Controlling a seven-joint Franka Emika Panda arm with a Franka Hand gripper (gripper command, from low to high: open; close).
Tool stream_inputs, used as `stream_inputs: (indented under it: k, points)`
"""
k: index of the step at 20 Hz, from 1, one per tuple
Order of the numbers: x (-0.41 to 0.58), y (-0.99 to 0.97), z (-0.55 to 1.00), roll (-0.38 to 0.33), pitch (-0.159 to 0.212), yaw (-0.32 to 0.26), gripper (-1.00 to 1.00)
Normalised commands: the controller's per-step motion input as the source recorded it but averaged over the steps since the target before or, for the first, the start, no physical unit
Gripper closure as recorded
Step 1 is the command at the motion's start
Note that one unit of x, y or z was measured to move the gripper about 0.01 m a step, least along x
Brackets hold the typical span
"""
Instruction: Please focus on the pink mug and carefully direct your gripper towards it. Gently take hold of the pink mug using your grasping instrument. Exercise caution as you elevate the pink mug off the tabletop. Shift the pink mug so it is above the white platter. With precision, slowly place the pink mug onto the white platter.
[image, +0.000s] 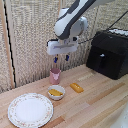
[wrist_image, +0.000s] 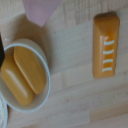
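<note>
— Pink mug (image: 55, 76) first: where does it stand relative to the gripper (image: 61, 59)?

— Behind the spot beneath it and toward the exterior view's left, upright on the wooden table (image: 95, 100). The blue-tipped fingers (image: 55, 60) hang higher than its rim with clear air between; nothing touches.

— And the fingers themselves?

— Spread apart, holding nothing.

— Does the wrist view show the mug?

— Only a pink edge (wrist_image: 42, 10) at the border of that picture, blurred.

— What lies next outward from the gripper?

— A small white bowl (image: 56, 92) just in front of the mug, nearer the camera, near it though I cannot tell whether they touch. It holds two yellow-orange oblong pieces (wrist_image: 22, 70) lying side by side.

— Beyond that?

— An orange bar (image: 76, 87) flat on the table, beside the bowl toward the exterior view's right, apart from it. The wrist view shows white stripes on its top.

— The white platter (image: 30, 110)?

— Farther out, below the gripper toward the exterior view's left and close to the front table edge, just beside the bowl. Its rim is speckled.

— Anything farther?

— A black appliance (image: 107, 52) stands well off toward the exterior view's right, against the woven wall.
</note>
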Motion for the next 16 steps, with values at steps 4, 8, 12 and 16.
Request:
stream_inputs:
  k: [4,8,12,16]
  points:
    - [0.428,-0.29,-0.27,0.0,0.004,0.015,-1.0]
    - [0.344,-0.25,-0.22,0.0,0.005,0.043,-1.0]
    - [0.236,-0.24,-0.21,0.0,0.05,0.035,-1.0]
    - [0.307,-0.29,-0.26,0.0,0.016,0.06,-1.0]
